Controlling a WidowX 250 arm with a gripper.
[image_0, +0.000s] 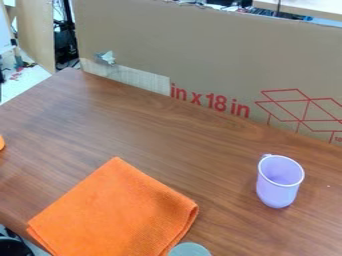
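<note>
Well, one table bears one cloth, one cup; pincer state I can't tell.

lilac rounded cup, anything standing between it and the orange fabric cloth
Nothing visible stands between the lilac rounded cup and the orange fabric cloth. The round grey-green object at the bottom edge sits off that line.

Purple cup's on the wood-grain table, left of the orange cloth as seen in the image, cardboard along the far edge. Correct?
Side is wrong: the camera view shows the purple cup right of the orange cloth. The rest holds: cup on the wood-grain table, cardboard along the far edge.
</note>
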